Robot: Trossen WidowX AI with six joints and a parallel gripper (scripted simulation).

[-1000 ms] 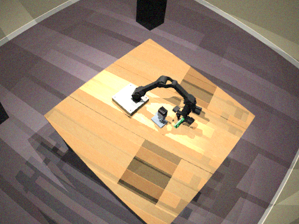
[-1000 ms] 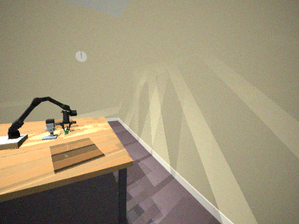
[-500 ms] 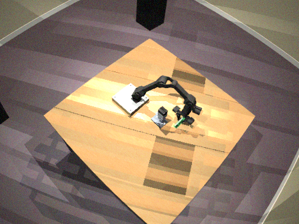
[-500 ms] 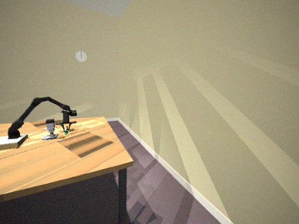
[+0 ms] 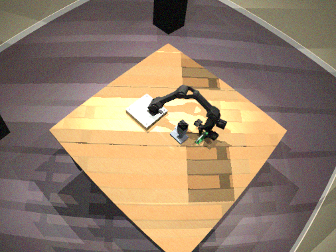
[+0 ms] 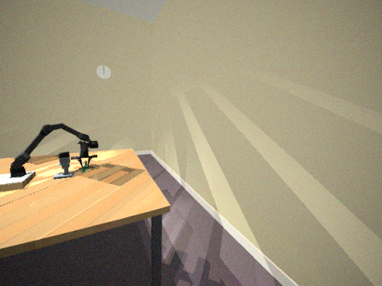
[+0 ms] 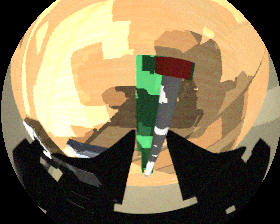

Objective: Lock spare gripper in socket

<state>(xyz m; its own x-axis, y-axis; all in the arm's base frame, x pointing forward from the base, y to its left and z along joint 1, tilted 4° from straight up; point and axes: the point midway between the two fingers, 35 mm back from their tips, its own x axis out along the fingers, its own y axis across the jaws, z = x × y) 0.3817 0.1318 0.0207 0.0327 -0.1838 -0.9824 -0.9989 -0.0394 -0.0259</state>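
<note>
The mount's blue-grey base (image 5: 179,138) (image 6: 63,176) stands on the table between the arm's base and my gripper. A dark block, apparently the spare gripper (image 5: 182,125) (image 6: 64,155), sits on top of its upright; whether it is fully seated is too small to tell. The lock pin has a grey shaft (image 7: 168,100) and dark red head (image 7: 174,67), and lies out of the socket along a green holder (image 7: 146,84) (image 5: 200,139) (image 6: 85,169). My gripper (image 5: 205,133) (image 6: 85,164) (image 7: 151,133) is partly open, low over the pin and holder, with its fingertips on either side and gaps showing.
The arm's white base plate (image 5: 146,112) (image 6: 29,179) is beyond the mount. The mount's base (image 7: 85,149) shows at the lower left of the wrist view, close to one finger. The wooden table (image 5: 133,168) has patches of shadow and glare.
</note>
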